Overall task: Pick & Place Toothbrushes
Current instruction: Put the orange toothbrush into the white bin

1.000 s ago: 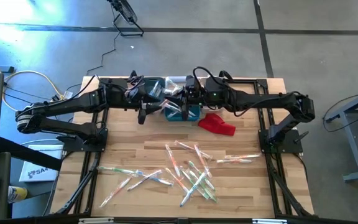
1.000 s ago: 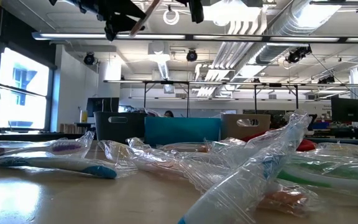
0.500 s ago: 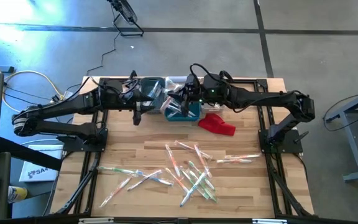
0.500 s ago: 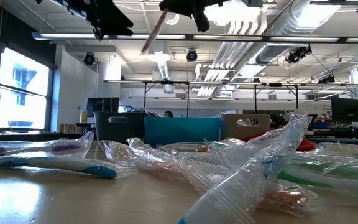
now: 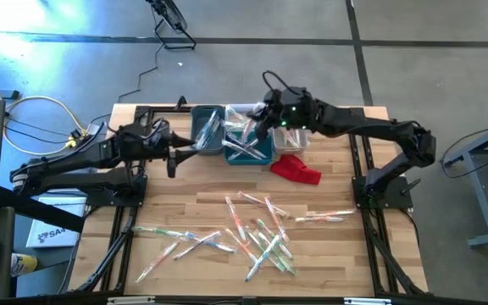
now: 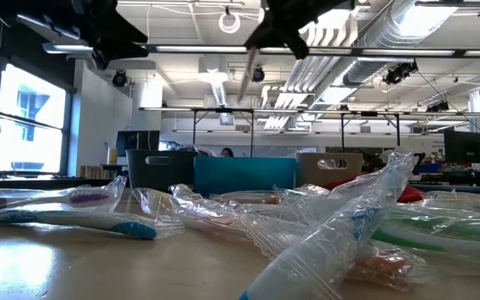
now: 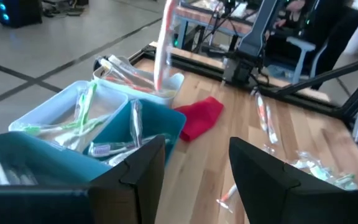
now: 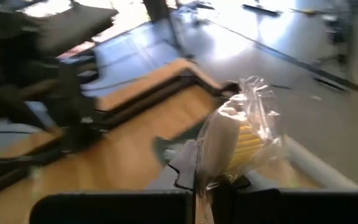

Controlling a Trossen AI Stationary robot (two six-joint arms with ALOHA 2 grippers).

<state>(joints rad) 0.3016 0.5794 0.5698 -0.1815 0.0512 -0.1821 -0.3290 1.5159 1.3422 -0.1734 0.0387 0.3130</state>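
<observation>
Many wrapped toothbrushes lie loose on the near half of the wooden table. My right gripper hangs above the bins at the far edge, shut on one wrapped toothbrush, which dangles over the far bin. My left gripper is open with nothing between its fingers. It stands left of the bins, pointing toward them. The grey bin and the teal bin hold toothbrushes. My right gripper pinches one end of the wrapped toothbrush between its two shut fingers, with crumpled clear wrapper bulging past them. The toothbrush hangs below the gripper, steeply tilted and lifted clear of the bins and table.
A red cloth lies just right of the teal bin. The bins stand side by side along the far edge. Bare wood lies between the bins and the loose toothbrushes. Black frame rails run along the table's sides.
My left gripper has drawn back toward the table's left edge and sunk a little, staying open. My right gripper has carried the toothbrush toward the far edge and tipped down away from level. The toothbrush now hangs steeper than before.
</observation>
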